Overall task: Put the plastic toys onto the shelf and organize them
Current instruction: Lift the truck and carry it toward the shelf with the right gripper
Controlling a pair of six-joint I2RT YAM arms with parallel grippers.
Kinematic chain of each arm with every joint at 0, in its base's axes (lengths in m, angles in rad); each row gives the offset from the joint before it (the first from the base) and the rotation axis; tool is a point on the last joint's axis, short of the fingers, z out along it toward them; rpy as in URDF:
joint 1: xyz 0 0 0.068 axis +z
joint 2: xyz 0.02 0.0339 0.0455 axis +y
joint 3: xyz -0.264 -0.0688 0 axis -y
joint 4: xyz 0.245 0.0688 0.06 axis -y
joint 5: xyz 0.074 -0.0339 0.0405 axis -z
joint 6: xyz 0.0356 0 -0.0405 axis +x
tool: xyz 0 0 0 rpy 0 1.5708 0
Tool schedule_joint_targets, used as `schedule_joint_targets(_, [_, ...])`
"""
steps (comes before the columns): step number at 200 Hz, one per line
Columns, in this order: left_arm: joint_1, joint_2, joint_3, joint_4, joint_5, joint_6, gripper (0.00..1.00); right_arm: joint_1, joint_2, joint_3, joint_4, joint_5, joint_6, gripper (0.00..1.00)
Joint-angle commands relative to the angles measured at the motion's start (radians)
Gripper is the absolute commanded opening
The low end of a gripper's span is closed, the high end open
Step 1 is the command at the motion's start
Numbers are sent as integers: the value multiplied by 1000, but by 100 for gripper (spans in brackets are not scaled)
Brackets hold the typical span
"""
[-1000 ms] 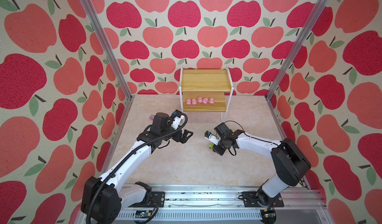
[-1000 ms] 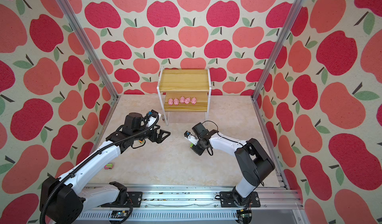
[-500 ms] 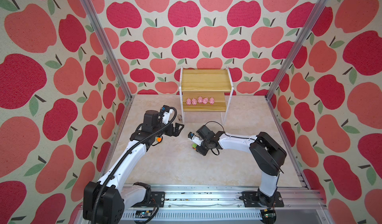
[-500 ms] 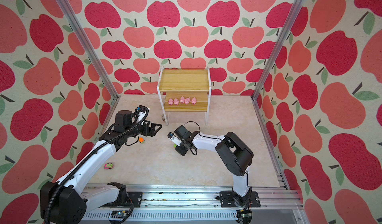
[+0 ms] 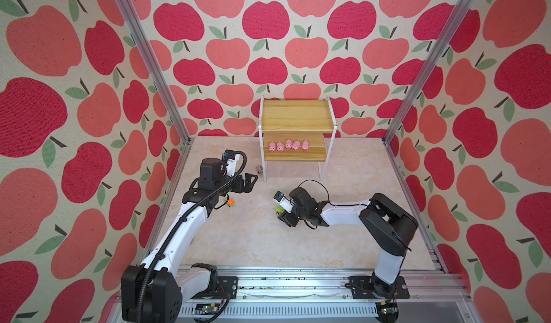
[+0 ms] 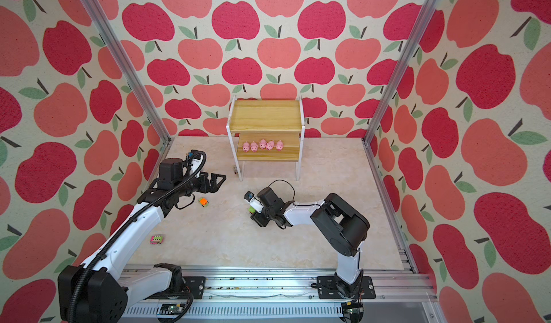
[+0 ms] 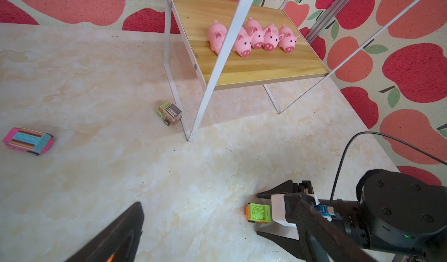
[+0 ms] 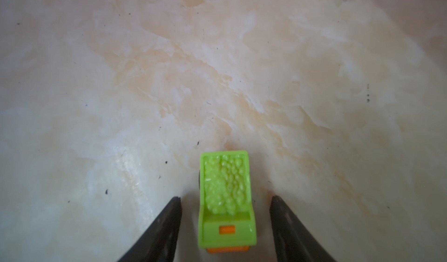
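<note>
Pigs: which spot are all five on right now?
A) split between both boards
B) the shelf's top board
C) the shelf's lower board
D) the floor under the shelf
C: the pigs stand in a row on the lower board of the shelf.

Five pink pigs point(image 7: 254, 37) stand in a tight row on the lower wooden board of the shelf point(image 7: 254, 69), whose thin white legs rest on the pale marbled surface point(image 7: 108, 84). A green-cabbed truck point(image 7: 169, 113) with a grey striped box sits just beside the nearest leg, and a pink-and-blue truck point(image 7: 27, 141) lies well apart from it, farther out. The right pincer point(image 7: 258, 214) lies low over the surface, its dark jaws parted around a green-and-orange truck point(image 7: 258, 212), with a gap on each side.
</note>
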Motion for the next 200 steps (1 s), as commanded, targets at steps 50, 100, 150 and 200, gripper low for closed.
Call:
schedule_joint_targets(50, [5,5,-12,42,33,-21,100,-10,-13,-65,202,-20,-2,56])
schedule_joint_targets(100, [6,7,-13,46,40,-24,100,-23,-9,-59,204,-44,7,36])
schedule_joint_targets(150, [6,-1,-9,40,41,-27,100,-12,-76,-46,143,-29,15,24])
schedule_joint_targets(200, [5,-37,-6,36,27,-35,99,2,-292,115,-173,82,65,21])
